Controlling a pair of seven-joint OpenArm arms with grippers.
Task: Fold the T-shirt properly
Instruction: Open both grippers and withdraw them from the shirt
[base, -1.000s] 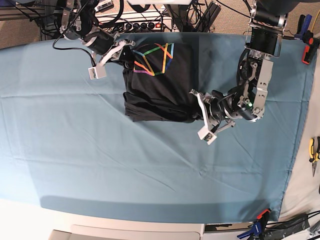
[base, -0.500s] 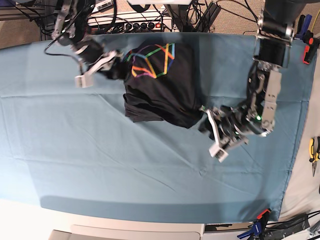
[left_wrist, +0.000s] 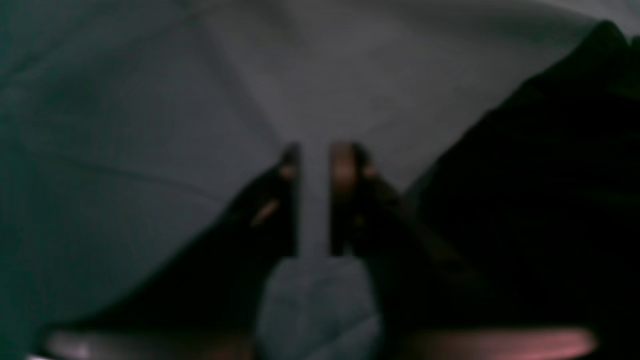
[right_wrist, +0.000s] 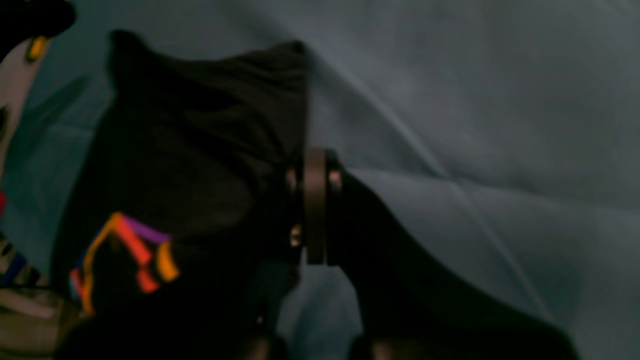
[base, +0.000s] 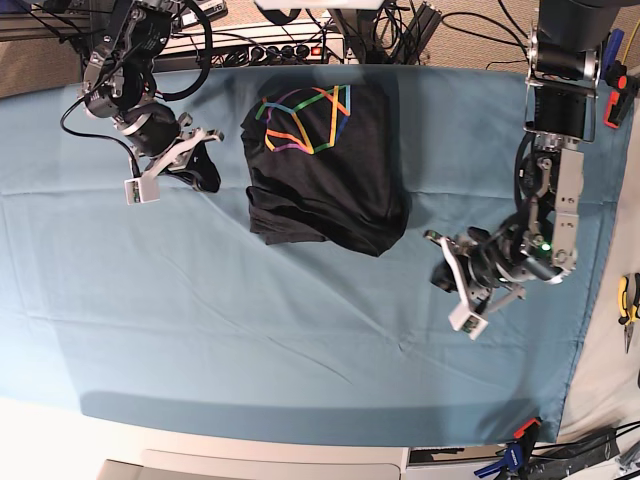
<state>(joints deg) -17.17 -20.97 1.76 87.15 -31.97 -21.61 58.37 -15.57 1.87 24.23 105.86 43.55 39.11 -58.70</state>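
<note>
Both hands sit clear of the shirt: the left hand (base: 452, 283), just off the bundle's lower-right corner, has its fingers nearly together around nothing, and the right hand (base: 195, 160), beside its upper-left edge, is pressed closed and empty. Largest is the teal-blue cloth-covered worktop (base: 300, 350); on it the black cotton T-shirt (base: 325, 180), folded into a compact block, lies print-up with its multicolour geometric line drawing (base: 300, 118) showing. Its lower edge looks bunched, so any re-grip could drag layers apart. No readable writing.
</note>
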